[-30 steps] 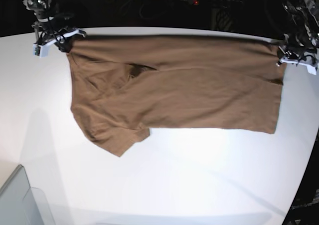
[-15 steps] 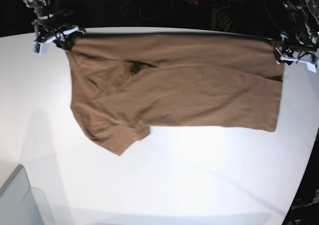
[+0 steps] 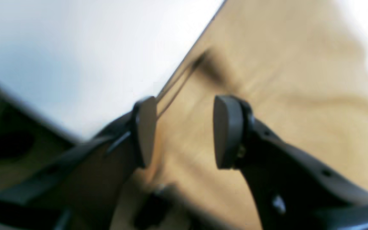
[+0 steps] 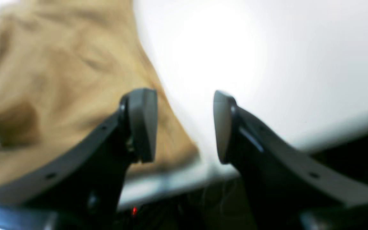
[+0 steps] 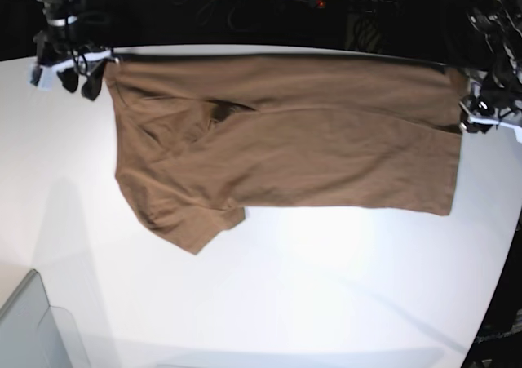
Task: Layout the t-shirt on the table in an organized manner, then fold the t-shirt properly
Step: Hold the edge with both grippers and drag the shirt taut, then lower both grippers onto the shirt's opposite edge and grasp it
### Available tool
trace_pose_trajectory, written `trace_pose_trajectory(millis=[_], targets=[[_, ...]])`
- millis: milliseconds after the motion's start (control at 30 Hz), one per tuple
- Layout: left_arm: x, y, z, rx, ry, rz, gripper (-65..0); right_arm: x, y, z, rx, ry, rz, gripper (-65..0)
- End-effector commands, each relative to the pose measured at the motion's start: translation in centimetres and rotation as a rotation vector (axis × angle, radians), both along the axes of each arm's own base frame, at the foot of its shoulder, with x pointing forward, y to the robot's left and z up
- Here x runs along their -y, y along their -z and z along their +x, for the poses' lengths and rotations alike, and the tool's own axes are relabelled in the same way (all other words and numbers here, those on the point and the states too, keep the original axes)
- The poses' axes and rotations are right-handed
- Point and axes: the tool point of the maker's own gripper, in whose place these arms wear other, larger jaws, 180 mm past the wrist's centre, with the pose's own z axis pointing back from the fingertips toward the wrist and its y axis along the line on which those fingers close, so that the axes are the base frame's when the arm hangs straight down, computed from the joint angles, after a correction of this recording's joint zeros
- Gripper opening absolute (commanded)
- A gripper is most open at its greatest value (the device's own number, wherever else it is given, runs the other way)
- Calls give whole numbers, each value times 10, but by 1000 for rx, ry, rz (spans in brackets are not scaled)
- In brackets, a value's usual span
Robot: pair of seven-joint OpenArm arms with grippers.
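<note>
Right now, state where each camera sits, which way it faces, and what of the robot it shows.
Base: high above, looking down on the table and the t-shirt; both arms show at the far corners.
Left wrist: on the left arm, looking past the open left pincer onto the shirt's edge.
Right wrist: on the right arm, looking past the open right pincer at the shirt corner and bare table.
Shared: all three views show the t-shirt and the table.

Left claw [image 3: 184, 131] and right claw [image 4: 184, 126] both gape, holding nothing.
</note>
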Motion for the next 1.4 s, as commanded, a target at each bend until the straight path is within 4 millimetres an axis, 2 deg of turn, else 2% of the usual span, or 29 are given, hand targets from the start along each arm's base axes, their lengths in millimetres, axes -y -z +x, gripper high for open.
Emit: trace_pose_trajectory(millis=[0,133,267,333,433,600,800,867,967,1100,1167,1300,1367], targets=[[-6,-24,21,76,9,36,-366,-2,-13,18,68,-37,-13,-356],[-14,-59,66,192,7,45,-366,-23,-20,68,80,-182,-18,-355],[-16,-73,106,236,28,21,-365,-33,-12,114,43,-236,11,-353],[-12,-71,124,215,73,23,-360,-29,-8,136,31,-241,13,-337],[-7,-63,146,224,101,40,-318,-32,-5,165,30,-263,17,-324],[-6,-36,166,216,144,212,-282,-32,4,197,1,-287,16,-324],[-1,5,172,201,211,382,-266,-37,25,219,-36,-321,-23,-324],[-1,10,176,202,217,396,-266,-41,29,223,-35,-343,-65,-324],[-5,27,175,169,205,387,-266,-40,41,223,-47,-364,-156,-326],[-10,36,179,156,190,386,-266,-45,62,218,-78,-369,-194,-335],[-7,38,184,161,202,397,-266,-45,73,214,-100,-371,-213,-381],[7,44,191,172,260,427,-266,-47,90,207,-131,-370,-209,-574],[10,45,195,179,272,436,-266,-46,94,205,-143,-369,-205,-640]])
